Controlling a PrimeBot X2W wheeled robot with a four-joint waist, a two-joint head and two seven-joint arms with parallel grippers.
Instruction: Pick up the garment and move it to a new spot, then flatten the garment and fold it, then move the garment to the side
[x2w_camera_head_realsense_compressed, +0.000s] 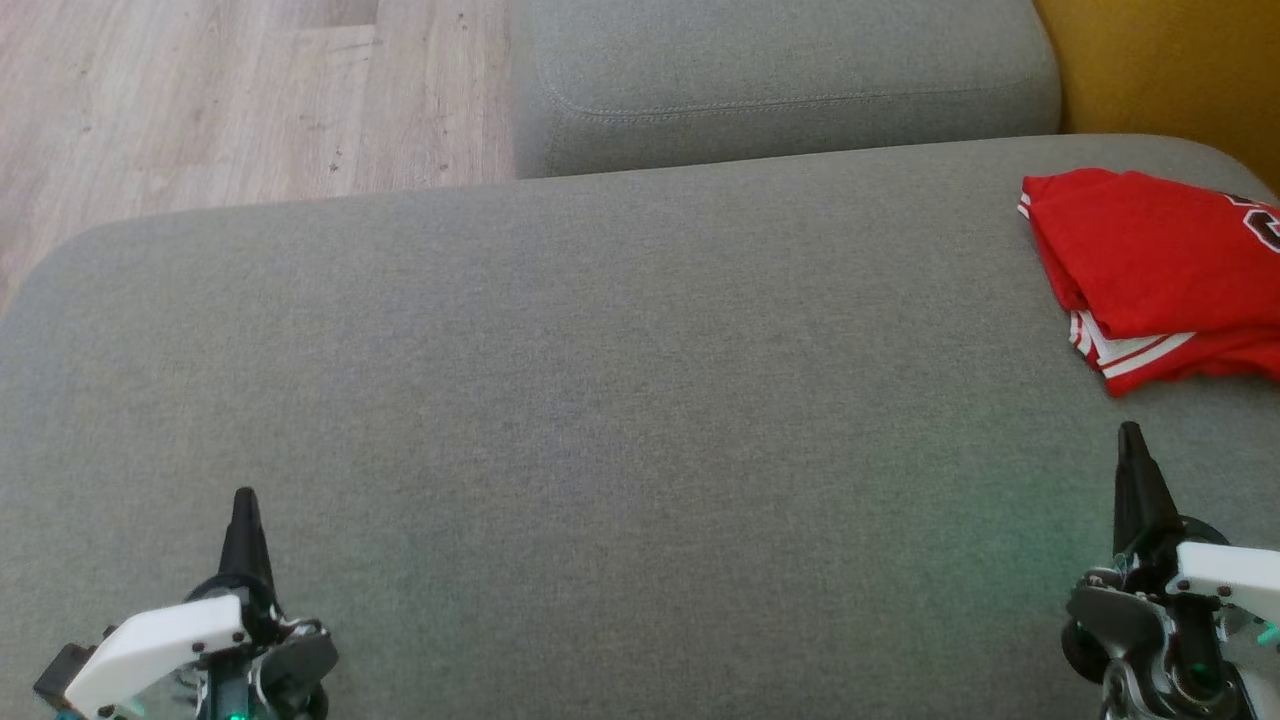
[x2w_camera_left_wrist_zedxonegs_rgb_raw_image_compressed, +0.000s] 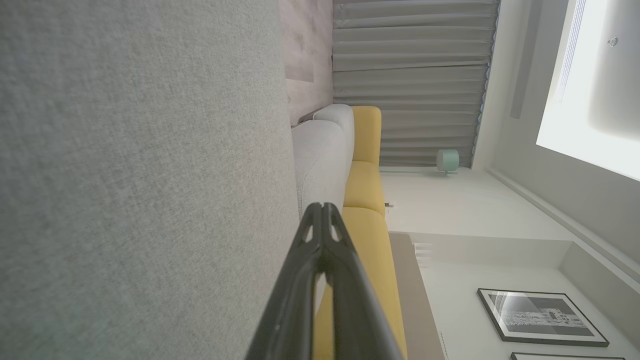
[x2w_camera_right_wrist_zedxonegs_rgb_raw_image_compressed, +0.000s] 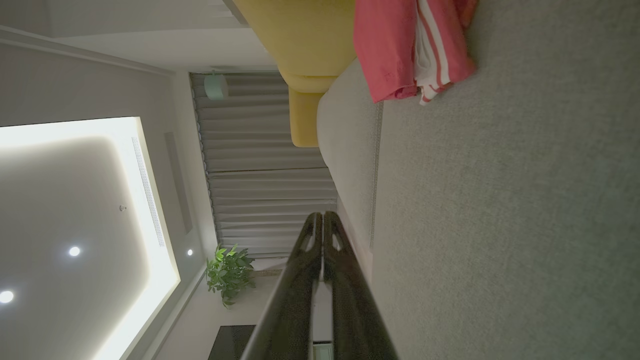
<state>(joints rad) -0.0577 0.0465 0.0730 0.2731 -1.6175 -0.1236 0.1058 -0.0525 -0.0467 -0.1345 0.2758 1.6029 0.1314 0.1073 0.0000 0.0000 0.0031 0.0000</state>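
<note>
The folded red garment (x2w_camera_head_realsense_compressed: 1150, 265) lies far right on the sofa (x2w_camera_head_realsense_compressed: 600, 400), just beyond the right tool (x2w_camera_head_realsense_compressed: 1132, 438) and well apart from the left tool (x2w_camera_head_realsense_compressed: 245, 498). Both tools' fingers are pressed together, empty.

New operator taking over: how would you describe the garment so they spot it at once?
Start from the wide grey sofa seat in front of the robot and look to its far right end, next to the yellow cushion. The garment lies there folded, beyond the right gripper. It is the one bright red thing, with white stripes along its edge.
</note>
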